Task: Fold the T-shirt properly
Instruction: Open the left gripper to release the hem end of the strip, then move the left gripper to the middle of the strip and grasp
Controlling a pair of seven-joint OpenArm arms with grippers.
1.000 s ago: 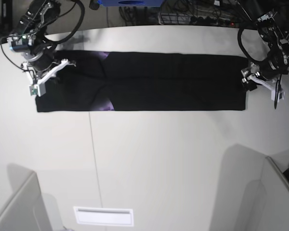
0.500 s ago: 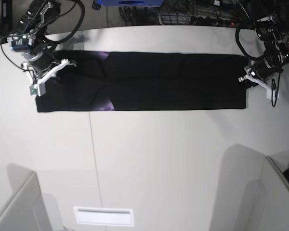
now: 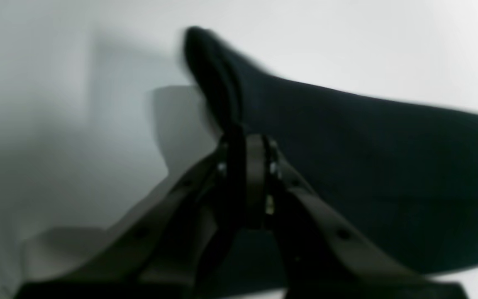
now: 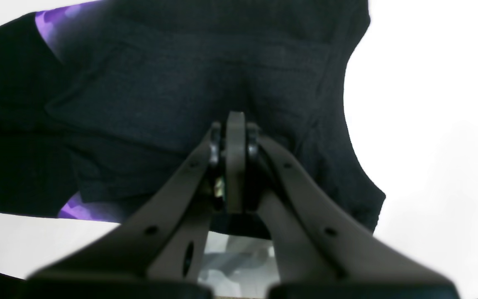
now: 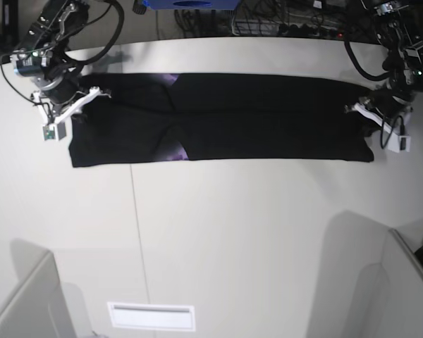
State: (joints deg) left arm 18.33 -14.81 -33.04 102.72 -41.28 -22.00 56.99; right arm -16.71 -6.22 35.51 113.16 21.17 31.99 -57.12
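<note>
Base view: black T-shirt (image 5: 225, 116) folded into a long strip across the upper table (image 5: 233, 232).
Left gripper (image 5: 369, 118) pinches its right end; right gripper (image 5: 76, 113) is shut above its left end.

Base view: mounted overhead, looking steeply down on the white surface (image 5: 233, 232) from some distance; takes in both arms and the whole T-shirt (image 5: 268, 120).

Left wrist view: sits just behind the left hand (image 3: 245, 143), looking along it at very close range, blurred; covers one end of the T-shirt (image 3: 367, 166).

Right wrist view: same arrangement behind the right hand (image 4: 235, 124), close on the opposite end of the T-shirt (image 4: 160, 83).

Shared: each wrist view covers a T-shirt end also seen from the base; the wrist views do not overlap.
</note>
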